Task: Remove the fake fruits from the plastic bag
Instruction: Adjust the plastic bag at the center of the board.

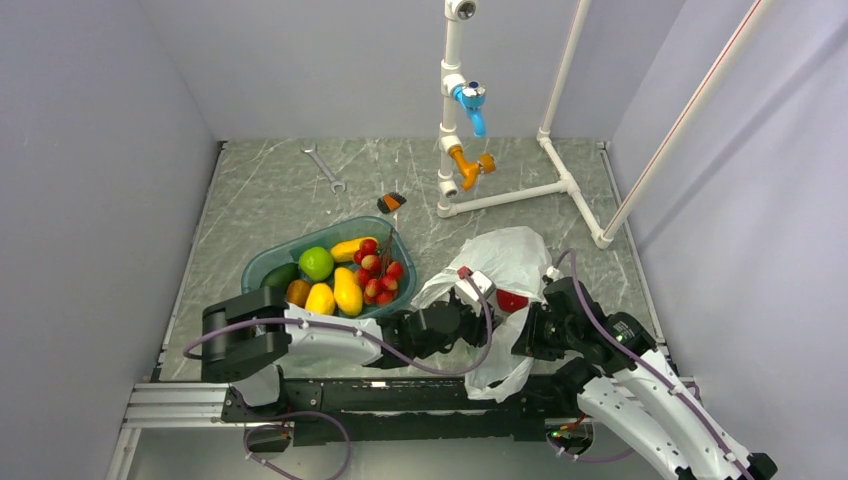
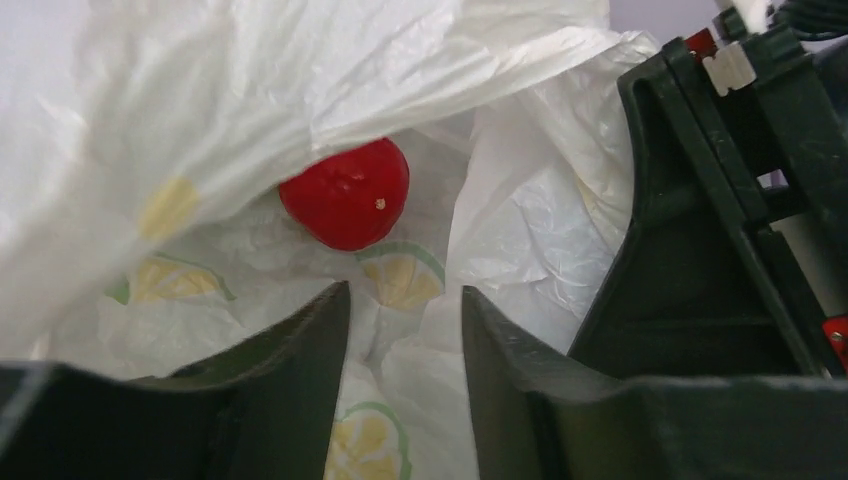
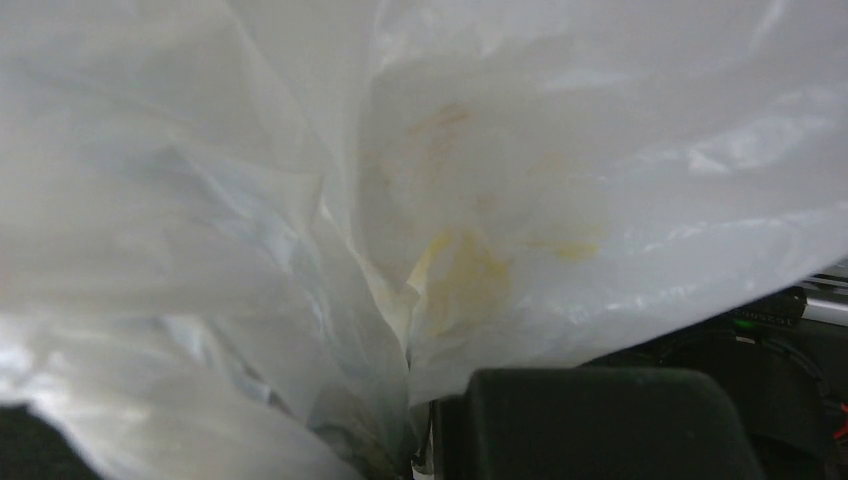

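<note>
Nearest, the left gripper points into the mouth of the plastic bag, its jaws apart and holding nothing, with lemon-printed film lying under them; beside it the right gripper is wrapped in white film whose folds gather tight against its one visible finger, so I judge its jaws clamped on the bag's edge, holding the mouth open; just beyond the left jaws the red apple rests inside the bag, partly under a fold; further left on the worktop the teal tray already holds the red berries and a green round fruit among yellow fruits; no pear shows, and more may lie hidden in the bag; so the job looks partly done, the apple at least remaining; a wrench lies farthest back.
</note>
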Controlling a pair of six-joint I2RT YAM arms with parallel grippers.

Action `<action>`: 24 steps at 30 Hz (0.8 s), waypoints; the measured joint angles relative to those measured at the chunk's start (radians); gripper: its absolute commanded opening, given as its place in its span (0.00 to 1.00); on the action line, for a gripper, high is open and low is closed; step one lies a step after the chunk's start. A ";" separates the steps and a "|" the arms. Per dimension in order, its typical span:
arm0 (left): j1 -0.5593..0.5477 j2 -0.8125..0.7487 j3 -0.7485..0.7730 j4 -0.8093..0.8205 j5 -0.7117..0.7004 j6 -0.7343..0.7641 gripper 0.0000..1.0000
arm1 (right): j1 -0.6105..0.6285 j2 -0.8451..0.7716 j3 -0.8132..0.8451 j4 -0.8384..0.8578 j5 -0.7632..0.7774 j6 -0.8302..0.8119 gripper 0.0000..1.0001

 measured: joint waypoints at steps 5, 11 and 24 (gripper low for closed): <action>-0.024 0.070 0.066 -0.043 -0.121 -0.027 0.44 | 0.000 -0.010 0.002 0.001 0.022 0.012 0.18; 0.019 0.177 0.239 -0.178 -0.161 -0.142 0.63 | 0.000 -0.021 0.021 0.000 0.040 0.014 0.18; 0.150 0.332 0.348 -0.226 -0.006 -0.314 0.98 | 0.000 -0.032 0.034 0.002 0.051 0.015 0.17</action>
